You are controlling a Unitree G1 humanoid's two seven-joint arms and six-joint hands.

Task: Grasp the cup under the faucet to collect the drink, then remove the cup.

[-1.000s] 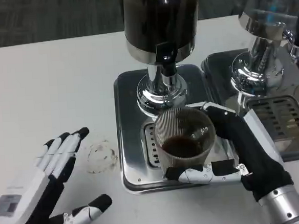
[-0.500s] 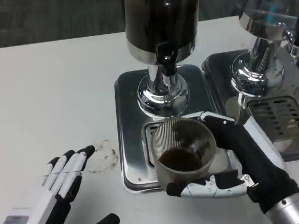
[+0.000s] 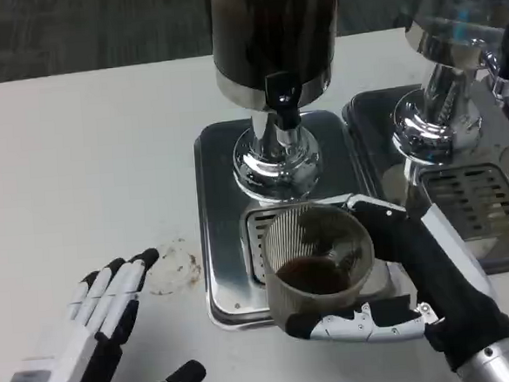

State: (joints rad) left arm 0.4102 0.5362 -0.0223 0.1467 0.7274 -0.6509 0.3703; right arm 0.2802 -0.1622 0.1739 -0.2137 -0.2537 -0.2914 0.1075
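Right hand: the right hand [image 3: 436, 287] reaches in from the lower right and wraps the cup [image 3: 318, 261], its thumb curled across the cup's near side low down and its fingers [image 3: 374, 207] round the far side; it holds the cup firmly.
Cup: clear, ribbed, upright, with dark drink in its bottom; it sits inside the right hand's grasp, over the near edge of the drip tray [image 3: 228, 245], toward the robot from the faucet [image 3: 283, 97] and not straight beneath it.
Faucet: a short black spout at the base of the dark drink dispenser [image 3: 274, 32], beyond the right hand's fingertips and above the chrome pedestal [image 3: 278, 159].
Drip tray: a shiny metal plate with a slotted grate, beneath and just left of the right hand.
Left hand: the left hand [image 3: 94, 338] hovers low at the near left, fingers straight and apart, thumb spread out to the side, holding nothing; it is well apart from the cup.
Stain: a faint brown ring [image 3: 174, 266] on the white table [image 3: 78, 168], just beyond the left hand's fingertips, between that hand and the drip tray.
Second dispenser: a chrome machine [image 3: 452, 81] with its own grated tray [image 3: 473, 197], beyond the right hand's wrist on the far right.
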